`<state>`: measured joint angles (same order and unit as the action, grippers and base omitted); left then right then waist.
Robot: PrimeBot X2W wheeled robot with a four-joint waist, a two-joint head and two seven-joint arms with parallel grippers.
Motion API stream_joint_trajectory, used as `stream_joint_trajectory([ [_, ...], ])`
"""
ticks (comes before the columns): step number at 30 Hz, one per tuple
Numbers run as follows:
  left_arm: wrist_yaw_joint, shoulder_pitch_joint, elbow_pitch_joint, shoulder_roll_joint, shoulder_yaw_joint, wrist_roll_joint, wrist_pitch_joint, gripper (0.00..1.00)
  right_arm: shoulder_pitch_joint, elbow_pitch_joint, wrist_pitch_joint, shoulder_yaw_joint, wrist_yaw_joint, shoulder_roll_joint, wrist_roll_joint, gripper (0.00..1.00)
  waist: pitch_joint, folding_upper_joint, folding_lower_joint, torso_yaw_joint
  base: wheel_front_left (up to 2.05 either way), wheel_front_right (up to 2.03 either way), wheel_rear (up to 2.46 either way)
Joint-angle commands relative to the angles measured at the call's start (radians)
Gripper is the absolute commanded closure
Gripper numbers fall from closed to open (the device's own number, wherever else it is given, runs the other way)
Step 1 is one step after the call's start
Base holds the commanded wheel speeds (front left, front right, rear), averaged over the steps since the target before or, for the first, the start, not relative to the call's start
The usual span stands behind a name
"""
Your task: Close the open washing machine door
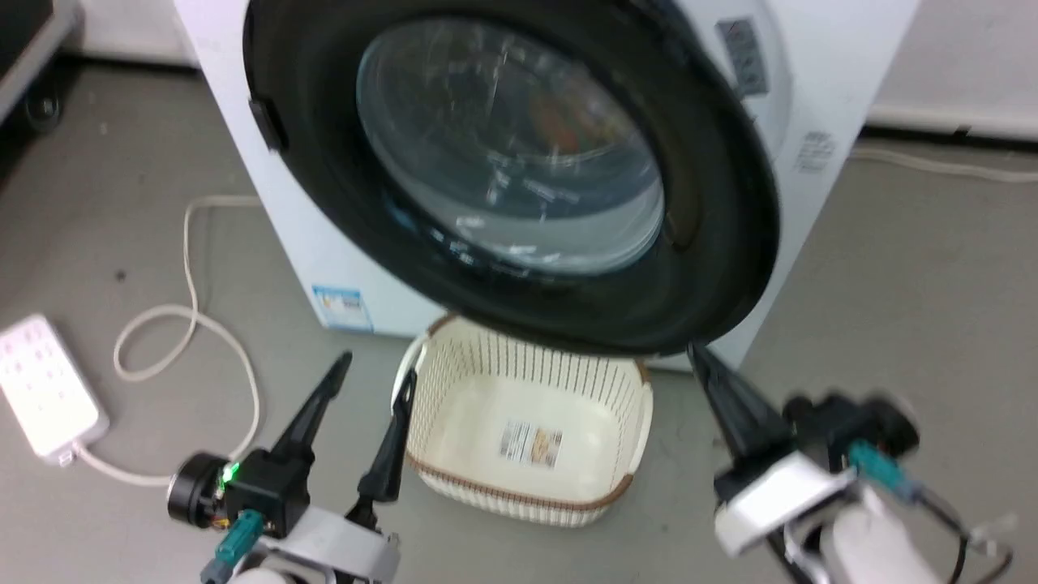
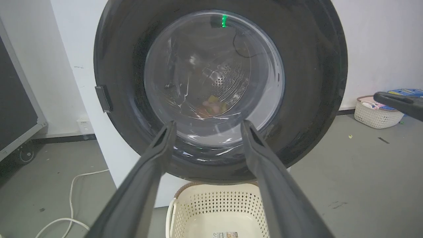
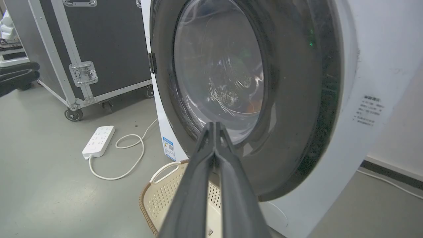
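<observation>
The washing machine door (image 1: pixel 714 203), a wide black ring around bulging glass, hangs slightly ajar in front of the white washing machine (image 1: pixel 308 243), with its latch edge on the left. It faces the left wrist view as the door (image 2: pixel 314 82), and in the right wrist view the door (image 3: pixel 297 99) stands close to the machine (image 3: pixel 363 66). My right gripper (image 1: pixel 699 350) is shut, its tips (image 3: pixel 214 125) at the door's lower rim; I cannot tell if they touch. My left gripper (image 1: pixel 377 367) is open and empty, pointing at the glass (image 2: pixel 208 123).
A cream perforated basket (image 1: pixel 519 495) sits on the floor under the door, between my grippers. A white power strip (image 1: pixel 45 389) and its cable (image 1: pixel 190 316) lie at the left. A black flight case (image 3: pixel 99 49) stands left of the machine. Another basket (image 2: pixel 373 115) sits by the wall.
</observation>
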<state>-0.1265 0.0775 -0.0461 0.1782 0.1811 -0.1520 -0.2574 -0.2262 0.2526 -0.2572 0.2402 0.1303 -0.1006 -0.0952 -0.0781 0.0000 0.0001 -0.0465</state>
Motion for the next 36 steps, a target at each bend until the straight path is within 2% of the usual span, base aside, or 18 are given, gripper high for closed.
stream_joint_trajectory([
  [1,-0.004,0.021,0.009,0.006,0.005,0.007,-0.004,0.0,-0.051,0.017,-0.005,0.019,0.0,-0.033,-0.001,1.0,-0.06,0.0,-0.0001,-0.022,0.0,0.0,0.0],
  [7,-0.004,0.067,0.022,0.013,0.02,0.008,-0.004,0.0,-0.268,0.115,-0.005,0.085,0.0,-0.134,-0.05,1.0,-0.149,0.0,-0.0001,-0.05,0.0,0.0,0.0],
  [14,-0.004,0.109,0.027,0.01,0.032,0.006,-0.004,0.0,-0.46,0.26,-0.005,0.046,0.0,-0.205,-0.105,1.0,-0.213,0.0,-0.0001,-0.081,0.0,0.0,0.0],
  [21,-0.004,0.135,0.031,0.008,0.04,0.005,-0.004,0.0,-0.607,0.424,0.004,-0.061,0.0,-0.21,-0.146,1.0,-0.255,0.0,-0.0001,-0.104,0.0,0.0,0.0],
  [28,-0.004,0.163,0.024,0.004,0.04,0.001,-0.004,0.0,-0.741,0.547,0.013,-0.114,0.0,-0.223,-0.151,1.0,-0.29,0.0,-0.0001,-0.12,0.0,0.0,0.0],
  [36,-0.004,0.173,0.015,0.001,0.03,0.0,-0.004,0.0,-0.808,0.646,0.004,-0.148,0.0,-0.208,-0.125,1.0,-0.288,0.0,-0.0001,-0.119,0.0,0.0,0.0],
])
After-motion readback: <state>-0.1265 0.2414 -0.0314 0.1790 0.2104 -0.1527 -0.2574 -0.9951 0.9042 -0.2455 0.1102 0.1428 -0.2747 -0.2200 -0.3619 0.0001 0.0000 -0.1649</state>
